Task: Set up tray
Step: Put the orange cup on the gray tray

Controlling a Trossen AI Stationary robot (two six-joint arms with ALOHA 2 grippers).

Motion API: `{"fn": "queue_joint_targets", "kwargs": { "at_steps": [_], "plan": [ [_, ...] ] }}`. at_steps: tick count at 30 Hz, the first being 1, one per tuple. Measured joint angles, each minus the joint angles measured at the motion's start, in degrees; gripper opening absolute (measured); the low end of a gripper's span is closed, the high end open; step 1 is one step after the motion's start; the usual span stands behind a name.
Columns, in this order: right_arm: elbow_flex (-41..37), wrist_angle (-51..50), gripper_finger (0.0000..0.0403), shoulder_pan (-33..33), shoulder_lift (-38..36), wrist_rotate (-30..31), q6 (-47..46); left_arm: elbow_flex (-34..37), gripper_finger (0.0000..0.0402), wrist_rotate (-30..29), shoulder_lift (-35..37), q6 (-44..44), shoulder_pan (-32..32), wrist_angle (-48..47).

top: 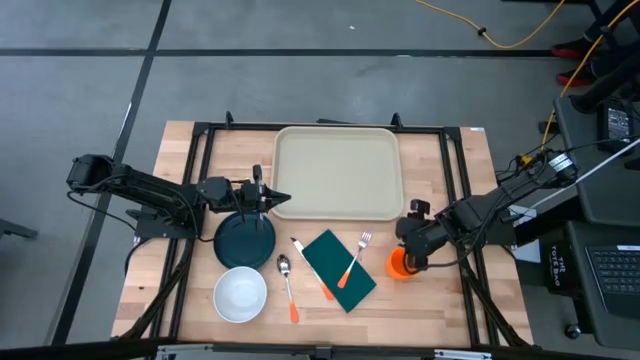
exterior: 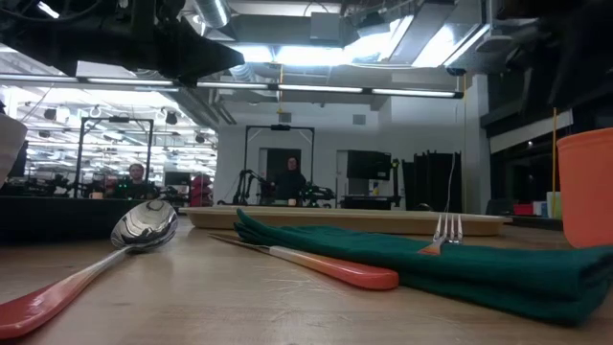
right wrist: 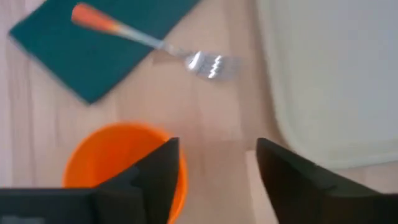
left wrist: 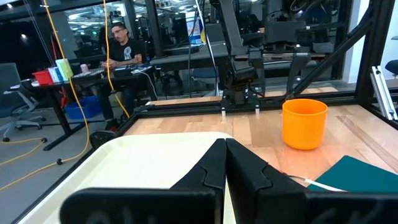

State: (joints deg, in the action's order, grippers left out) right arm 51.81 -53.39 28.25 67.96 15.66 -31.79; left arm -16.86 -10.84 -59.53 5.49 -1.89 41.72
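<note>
The beige tray lies at the table's far middle. My left gripper points level toward the table's right, shut on nothing, its tips over the tray's near left corner. An orange cup stands upright on the table right of the dark green napkin. My right gripper hangs over the cup, slanting down, open. One finger stands over the cup's rim and the other over bare wood beside the tray. A fork lies across the napkin. My right gripper comes at the orange cup from above, slanting down. One finger covers the rim's edge on the tray side. I cannot tell whether it touches the cup. The gap between the fingers shows only bare table.
A dark plate lies under my left arm, with a white bowl nearer the front edge. A spoon and a knife, both orange-handled, lie left of the napkin. A black frame borders the table.
</note>
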Motion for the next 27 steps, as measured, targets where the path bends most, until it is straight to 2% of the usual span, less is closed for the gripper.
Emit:
{"fn": "queue_joint_targets", "kwargs": {
  "at_steps": [4,9,12,16,27],
  "plan": [
    [0.0,-1.7,0.0268,0.0,0.0,-4.3,2.1,0.0,0.0004,0.0,0.0,-0.2,0.0,-0.4],
    [1.3,-6.5,0.0283,0.0,-0.3,-9.7,-1.8,0.0,0.0004,0.0,0.0,-0.2,0.0,-0.4],
    [2.9,-10.8,0.0283,0.6,-1.0,-9.7,-5.3,0.0,0.0004,0.0,0.0,-0.2,0.0,-0.5],
    [3.1,-10.5,0.0284,2.6,-2.5,-9.3,-7.8,0.0,0.0004,0.0,0.0,-0.2,0.0,-1.3],
    [1.1,-10.8,0.0273,12.9,-2.7,-7.7,-17.8,0.0,0.0004,-0.1,0.0,-0.2,0.0,-1.5]
  ]
}}
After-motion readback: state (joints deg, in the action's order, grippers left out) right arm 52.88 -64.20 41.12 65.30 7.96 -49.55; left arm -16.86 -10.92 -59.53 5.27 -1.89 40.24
